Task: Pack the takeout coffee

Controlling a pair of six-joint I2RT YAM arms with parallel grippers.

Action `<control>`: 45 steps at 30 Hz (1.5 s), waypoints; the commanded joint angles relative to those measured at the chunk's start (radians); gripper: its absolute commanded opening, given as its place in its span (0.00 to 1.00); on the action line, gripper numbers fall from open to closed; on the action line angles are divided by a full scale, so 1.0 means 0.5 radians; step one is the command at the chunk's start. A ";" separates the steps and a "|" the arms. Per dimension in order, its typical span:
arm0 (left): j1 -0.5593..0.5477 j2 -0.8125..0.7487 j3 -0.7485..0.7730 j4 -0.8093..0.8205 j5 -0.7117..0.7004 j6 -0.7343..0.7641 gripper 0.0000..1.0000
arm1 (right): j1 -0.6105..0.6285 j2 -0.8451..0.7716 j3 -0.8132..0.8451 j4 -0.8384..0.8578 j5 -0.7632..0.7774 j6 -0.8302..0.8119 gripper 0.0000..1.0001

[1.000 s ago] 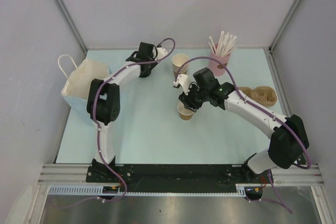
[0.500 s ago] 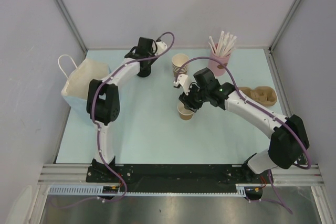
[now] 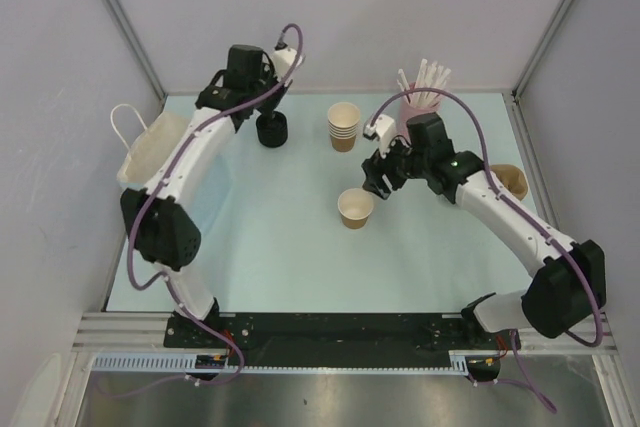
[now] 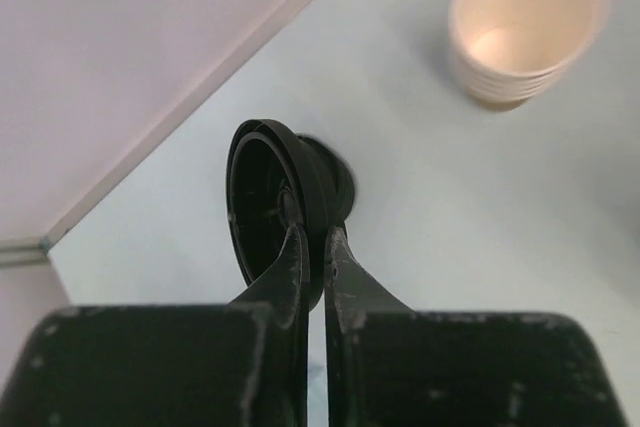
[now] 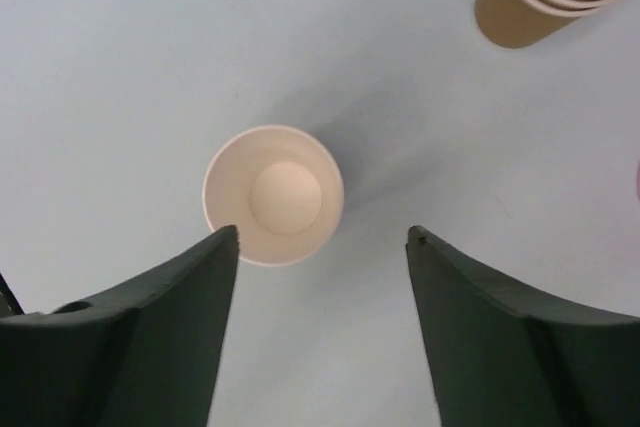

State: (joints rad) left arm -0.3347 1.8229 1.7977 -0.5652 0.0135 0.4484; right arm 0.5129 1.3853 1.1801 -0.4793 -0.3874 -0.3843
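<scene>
The cup (image 3: 355, 207) stands uncovered at mid-tabletop (image 3: 280, 247). My right tool (image 3: 385, 179), fingers apart, hangs just beyond it and could tip it on descent. Farther off, my left tool (image 4: 312, 237) is clamped on the lid (image 4: 270, 197) by its rim; this thin edge grip may slip. Whether another lid lies behind it is hard to make out.

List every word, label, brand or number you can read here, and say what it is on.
None can be read. The single cup, the stacked cups, the black lid, the paper bag and pink cup show no print.
</scene>
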 commanded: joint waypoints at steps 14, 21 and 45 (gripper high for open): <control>0.001 -0.817 -0.097 0.252 1.470 -1.126 0.00 | 0.017 0.119 0.996 0.241 -0.563 0.581 0.80; -0.002 -0.814 -0.405 0.520 1.262 -1.492 0.00 | 0.103 0.218 1.211 0.241 -0.600 0.714 0.74; 0.001 -0.882 -0.662 0.851 1.415 -1.922 0.00 | 0.168 0.337 0.981 0.394 -0.198 0.698 0.64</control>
State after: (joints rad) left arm -0.3340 1.4235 1.4715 -0.1955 0.6762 -0.4660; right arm 0.5983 1.5452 1.6661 -0.3416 -0.5198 -0.0505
